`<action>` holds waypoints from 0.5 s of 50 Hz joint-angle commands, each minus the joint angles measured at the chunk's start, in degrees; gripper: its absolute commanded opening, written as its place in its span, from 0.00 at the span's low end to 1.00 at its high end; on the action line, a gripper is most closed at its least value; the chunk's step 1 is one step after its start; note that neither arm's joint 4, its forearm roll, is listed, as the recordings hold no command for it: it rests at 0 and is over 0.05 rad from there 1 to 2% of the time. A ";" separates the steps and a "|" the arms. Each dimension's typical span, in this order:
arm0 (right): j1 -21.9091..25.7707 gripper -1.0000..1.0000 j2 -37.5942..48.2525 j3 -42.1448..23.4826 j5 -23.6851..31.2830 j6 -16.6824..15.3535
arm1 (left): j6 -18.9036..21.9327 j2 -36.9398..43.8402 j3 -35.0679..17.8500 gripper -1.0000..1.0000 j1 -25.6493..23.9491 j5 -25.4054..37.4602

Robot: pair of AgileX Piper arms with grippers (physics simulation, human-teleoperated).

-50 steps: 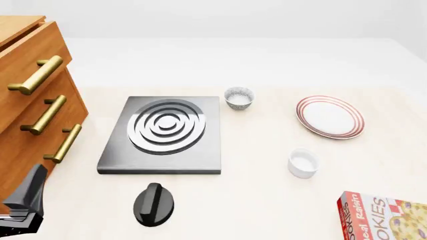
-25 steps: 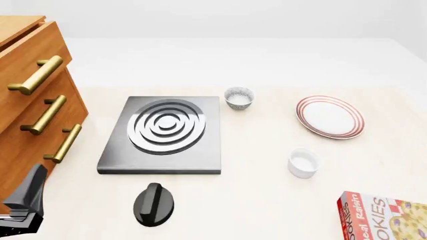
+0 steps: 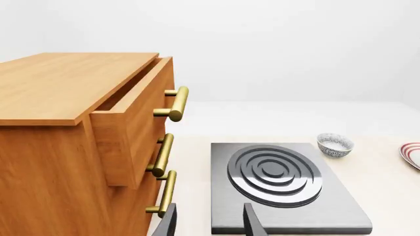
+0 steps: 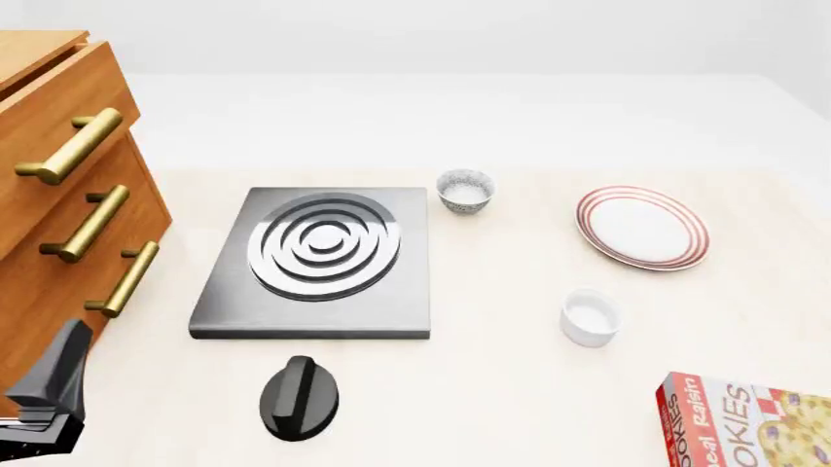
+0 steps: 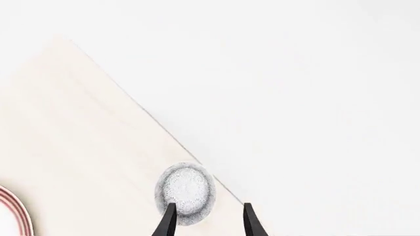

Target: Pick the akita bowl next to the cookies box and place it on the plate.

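The right gripper [image 5: 208, 225] has its jaws spread and empty. The akita bowl [image 5: 187, 192] sits just ahead of them near the bench [image 5: 72, 142] edge, seen only by that wrist camera. The front view shows a twin bowl [image 4: 465, 190] beside the stove [image 4: 318, 263], the plate [image 4: 643, 227] and the cookies box [image 4: 746, 423]. The left gripper [image 3: 210, 226] is also spread.

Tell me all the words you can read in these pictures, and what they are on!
"OKIES": white letters on the red side of the cookies box, cut off by the front view's edge.
A smaller white line beside it, about "eal Raisin": too cut off to be sure.
No other object shows any writing.
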 commanded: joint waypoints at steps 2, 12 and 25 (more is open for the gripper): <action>0.27 1.00 2.03 4.04 -4.18 -0.22 | 0.00 0.00 0.00 1.00 0.00 0.00; 0.50 1.00 3.23 5.71 -6.10 -0.75 | 0.00 0.00 0.00 1.00 0.00 0.00; 0.60 1.00 5.46 7.59 -8.50 -1.52 | 0.00 0.00 0.00 1.00 0.00 0.00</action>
